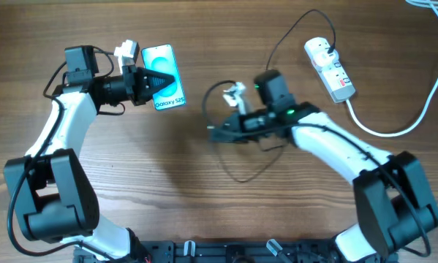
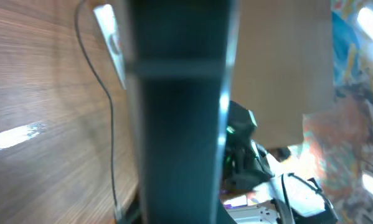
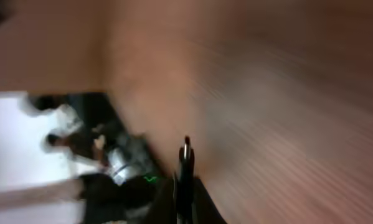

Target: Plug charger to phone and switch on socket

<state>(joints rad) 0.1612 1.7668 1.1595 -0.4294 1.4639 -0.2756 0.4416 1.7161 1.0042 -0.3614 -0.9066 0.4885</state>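
The phone (image 1: 169, 97), teal-blue with a white "Galaxy S25" band, is held at the upper left by my left gripper (image 1: 160, 81), which is shut across its middle. In the left wrist view the phone (image 2: 180, 112) is a dark slab filling the centre, seen edge-on. My right gripper (image 1: 217, 131) is shut on the charger plug (image 3: 185, 158), whose metallic tip points away from the jaws; it sits right of the phone, apart from it. The black charger cable (image 1: 277, 44) runs to the white socket (image 1: 330, 69) at the upper right.
The socket's thick white cord (image 1: 416, 109) curves off the right edge. Slack black cable (image 1: 244, 174) loops on the wood below the right gripper. The left wrist view shows the cable (image 2: 105, 106) on the table and the right arm (image 2: 242, 149) beyond.
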